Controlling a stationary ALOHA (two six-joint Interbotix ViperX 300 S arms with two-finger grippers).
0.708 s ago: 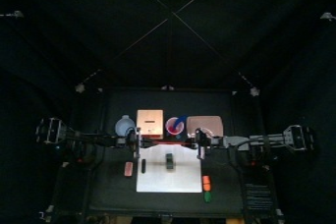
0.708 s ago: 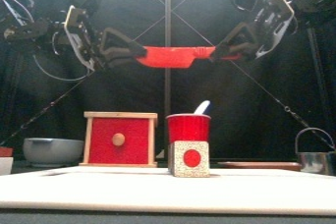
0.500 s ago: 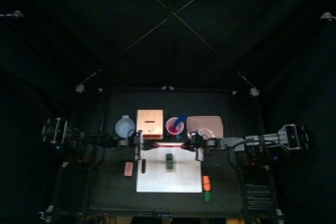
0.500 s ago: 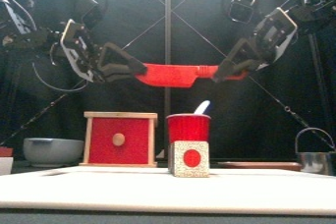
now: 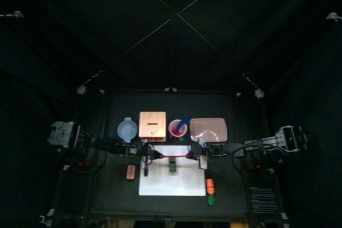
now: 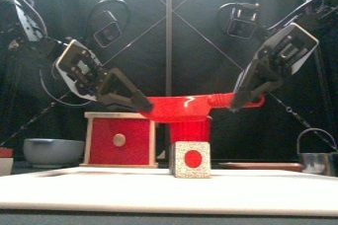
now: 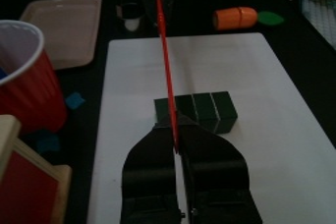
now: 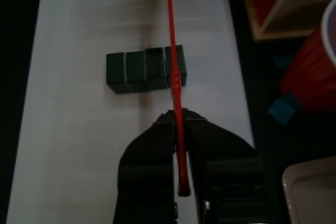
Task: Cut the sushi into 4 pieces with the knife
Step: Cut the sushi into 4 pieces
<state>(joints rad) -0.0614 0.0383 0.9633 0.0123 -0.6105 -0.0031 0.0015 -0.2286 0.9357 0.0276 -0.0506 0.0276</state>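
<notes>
A red toy knife (image 6: 185,106) hangs level between both grippers, above the board. My left gripper (image 6: 142,103) is shut on one end and my right gripper (image 6: 235,101) on the other. In the left wrist view the knife (image 7: 161,51) shows as a thin red line running from my left gripper (image 7: 178,149) over the sushi roll (image 7: 203,110). The roll (image 8: 138,71) is a row of dark green blocks lying together on the white cutting board (image 8: 79,120), below the middle of the knife. Its end (image 6: 192,159) faces the front view.
Behind the board stand a wooden box with a red drawer front (image 6: 121,140), a red cup (image 6: 189,130), a blue-grey bowl (image 6: 53,151) and a pink tray (image 5: 209,129). A small metal pot (image 6: 314,155) is at the right. An orange toy (image 5: 211,185) lies right of the board.
Both grippers have come down together with the knife, from well above the red cup to about the level of its rim. The roll has not moved.
</notes>
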